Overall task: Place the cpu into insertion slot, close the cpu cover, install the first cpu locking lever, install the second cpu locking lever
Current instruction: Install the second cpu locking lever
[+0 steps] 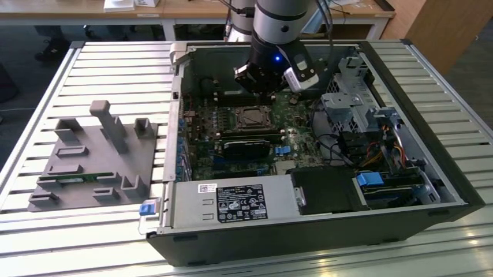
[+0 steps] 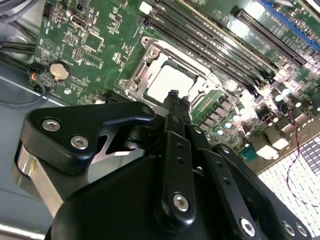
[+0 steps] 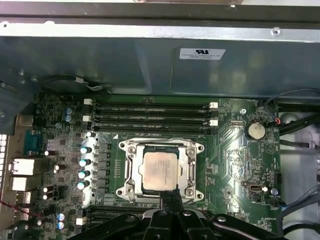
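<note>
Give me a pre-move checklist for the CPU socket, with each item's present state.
1. cpu seated in the insertion slot: ok, it lies flat and square.
2. cpu cover down around the chip: ok in both wrist views.
3. Locking levers latched: cannot tell.
4. gripper over the socket's edge: ok.
5. Fingers holding nothing: ok; they look shut and empty.
6. Memory slots beside the socket unobstructed: ok.

Silvery cpu (image 3: 160,170) seated in insertion slot (image 3: 131,172) (cover closed).

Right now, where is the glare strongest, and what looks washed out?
In the second wrist view, the cpu top glares nearly white and the bright corner beyond the motherboard is blown out; in the first wrist view the cpu is evenly lit; in the exterior view the slatted table shines pale.
</note>
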Motion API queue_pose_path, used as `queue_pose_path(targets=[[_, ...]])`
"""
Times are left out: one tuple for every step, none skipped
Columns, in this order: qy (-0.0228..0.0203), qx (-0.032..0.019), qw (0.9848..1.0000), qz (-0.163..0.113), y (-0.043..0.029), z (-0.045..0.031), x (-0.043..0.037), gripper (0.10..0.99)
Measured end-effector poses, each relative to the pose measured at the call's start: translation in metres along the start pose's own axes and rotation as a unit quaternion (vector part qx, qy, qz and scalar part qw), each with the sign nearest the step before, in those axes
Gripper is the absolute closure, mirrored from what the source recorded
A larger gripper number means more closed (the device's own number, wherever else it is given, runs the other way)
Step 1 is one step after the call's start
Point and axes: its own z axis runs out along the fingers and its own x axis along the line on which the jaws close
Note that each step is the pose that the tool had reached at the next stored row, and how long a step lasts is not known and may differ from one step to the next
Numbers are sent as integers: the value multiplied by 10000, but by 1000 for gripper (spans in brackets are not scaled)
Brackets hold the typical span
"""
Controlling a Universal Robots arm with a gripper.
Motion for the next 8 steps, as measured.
queue_pose_path(targets=[[0,0,10000,0,-14,11,0,980],[0,0,10000,0,-28,20,0,980],[0,0,10000,0,-42,26,0,980],[0,0,10000,1,-57,32,0,980],[0,1,10000,1,-70,37,0,980],[0,1,10000,1,-82,44,0,980],[0,0,10000,0,-92,51,0,980],[-1,0,10000,1,-97,60,0,980]])
